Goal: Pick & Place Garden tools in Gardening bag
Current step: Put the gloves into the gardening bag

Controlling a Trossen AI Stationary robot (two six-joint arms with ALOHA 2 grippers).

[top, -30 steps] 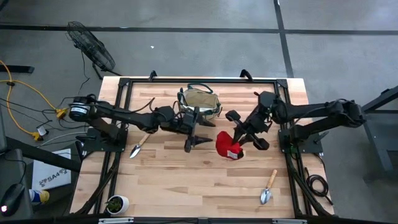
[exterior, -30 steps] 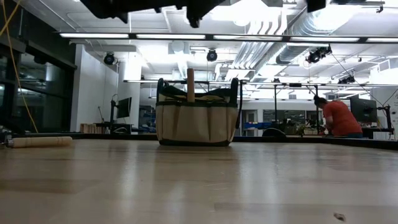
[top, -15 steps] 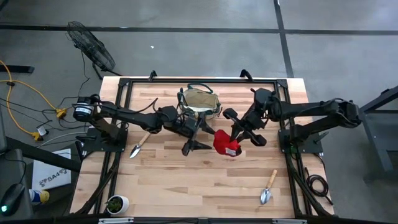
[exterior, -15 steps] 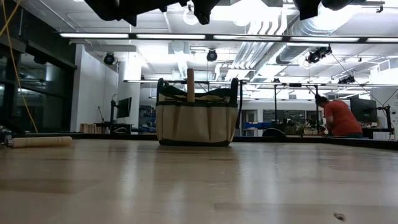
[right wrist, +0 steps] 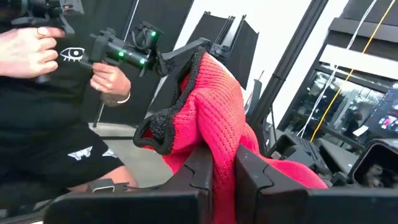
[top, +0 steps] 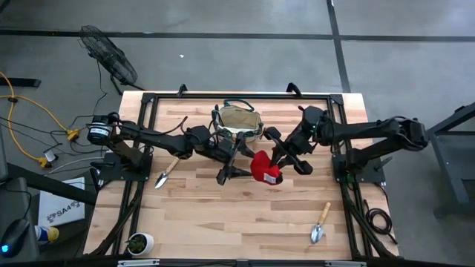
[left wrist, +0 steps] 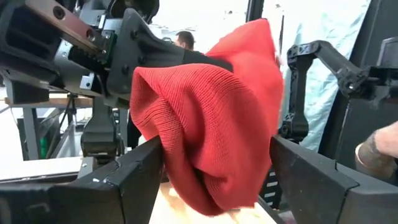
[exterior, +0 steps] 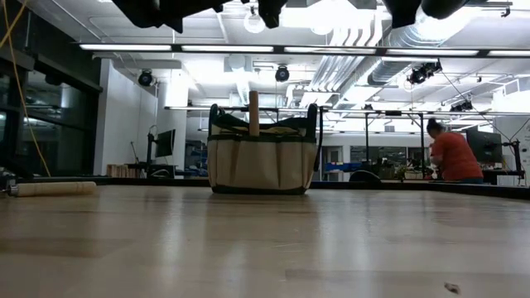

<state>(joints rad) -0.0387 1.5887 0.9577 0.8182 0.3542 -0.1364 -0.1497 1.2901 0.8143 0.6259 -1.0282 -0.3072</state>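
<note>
A red knit glove with a black cuff hangs above the middle of the table, and my right gripper is shut on it. My left gripper is open and faces it, one finger on either side of the glove. The beige gardening bag stands upright on its base at the far middle of the table. A wooden handle sticks up out of it. My right gripper pinches a bunched fold of the glove's red knit between its two fingers. It comes in level from the table's right side. The glove is lifted clear of the table, its bulk out past the fingertips. Whether my left gripper's fingers touch the glove, I cannot tell.
One wooden-handled trowel lies on the table's left part, another near the front right corner. A small potted plant stands at the front left. Hands holding a device show beyond the table.
My right gripper has carried the glove toward the table's left, up to my left gripper. The glove now sits between the left gripper's open fingers, still clear of the table.
</note>
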